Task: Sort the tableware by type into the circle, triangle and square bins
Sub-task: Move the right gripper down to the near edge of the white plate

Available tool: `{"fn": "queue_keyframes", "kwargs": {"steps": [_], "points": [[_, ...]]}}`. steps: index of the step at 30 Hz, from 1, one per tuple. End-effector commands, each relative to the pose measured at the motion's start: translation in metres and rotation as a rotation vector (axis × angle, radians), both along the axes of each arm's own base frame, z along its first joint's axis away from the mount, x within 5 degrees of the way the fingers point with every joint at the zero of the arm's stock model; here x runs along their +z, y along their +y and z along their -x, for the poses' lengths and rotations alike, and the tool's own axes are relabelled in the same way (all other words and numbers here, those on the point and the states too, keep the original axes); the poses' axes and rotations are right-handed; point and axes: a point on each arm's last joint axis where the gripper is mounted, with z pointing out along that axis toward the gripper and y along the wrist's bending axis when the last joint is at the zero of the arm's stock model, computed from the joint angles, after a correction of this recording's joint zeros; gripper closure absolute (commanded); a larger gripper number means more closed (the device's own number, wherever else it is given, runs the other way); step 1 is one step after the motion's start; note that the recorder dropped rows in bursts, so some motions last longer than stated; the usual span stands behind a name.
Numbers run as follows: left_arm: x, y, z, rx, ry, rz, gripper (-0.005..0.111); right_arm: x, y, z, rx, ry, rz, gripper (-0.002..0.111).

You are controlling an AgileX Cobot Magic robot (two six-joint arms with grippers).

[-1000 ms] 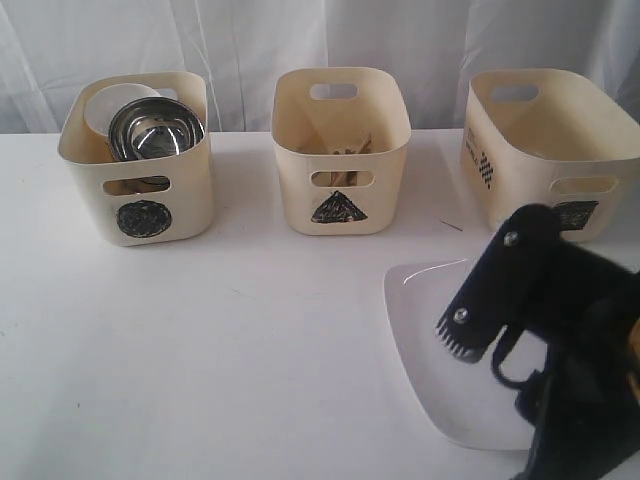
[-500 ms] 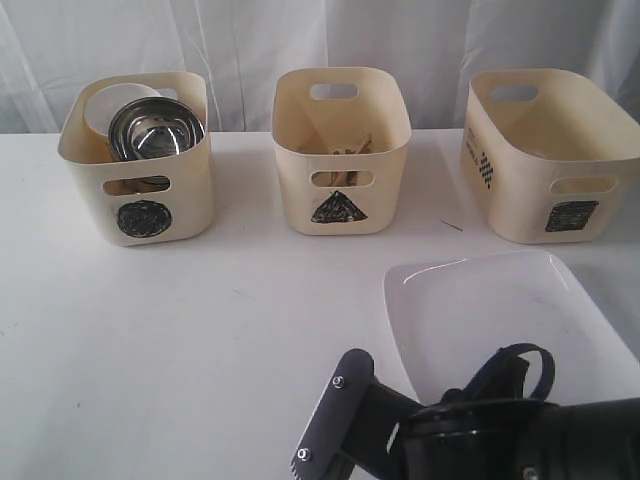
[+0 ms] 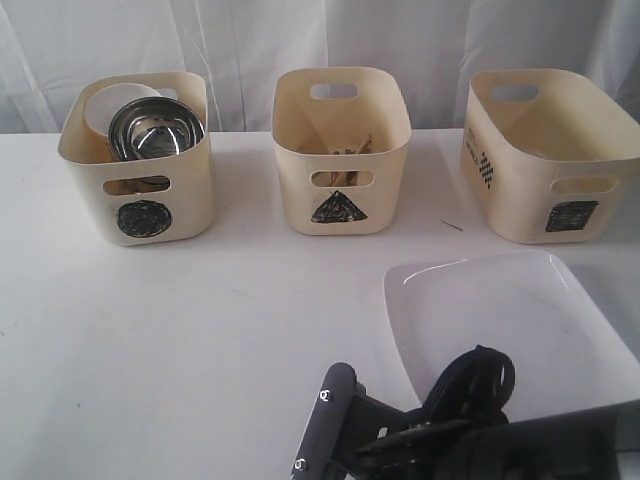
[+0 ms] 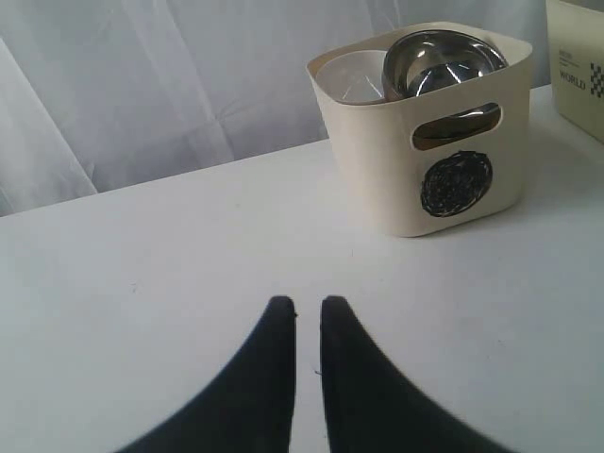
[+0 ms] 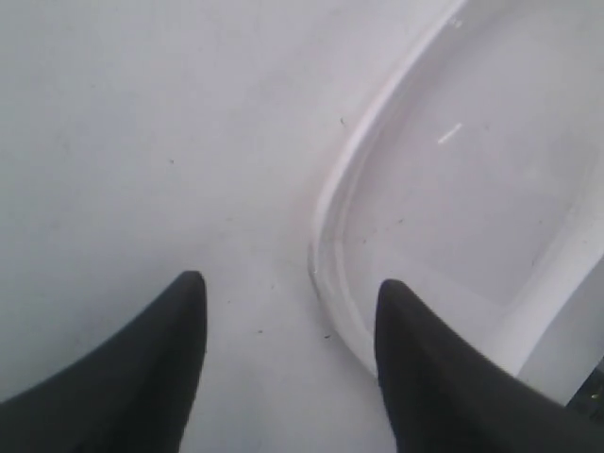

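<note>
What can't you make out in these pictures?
- Square bin: inside hidden by its own wall, exterior view.
- Triangle bin: only wooden tips show above its wall, exterior view.
- Circle bin: anything under the steel bowl is covered, exterior and left wrist views.
- Plate: near edge behind the right arm, exterior view.

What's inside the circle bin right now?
The circle bin holds a steel bowl near the rim, with a white bowl beside it. Anything beneath them is hidden by the bin's wall.
</note>
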Motion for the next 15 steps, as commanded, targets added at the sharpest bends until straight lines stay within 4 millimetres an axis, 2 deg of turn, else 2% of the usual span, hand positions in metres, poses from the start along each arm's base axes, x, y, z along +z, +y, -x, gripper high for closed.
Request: {"fn": "queue_keyframes", "kwargs": {"steps": [1, 15], "points": [[-0.0014, 0.0002, 0.0004, 0.004, 0.001, 0.001, 0.090, -0.0056, 0.0015, -0.0025, 0.006, -0.012, 0.032, 0.057], [-0.0014, 0.0002, 0.0004, 0.004, 0.001, 0.001, 0.090, -0.0131, 0.0012, -0.0064, 0.032, -0.026, 0.098, 0.057]]}}
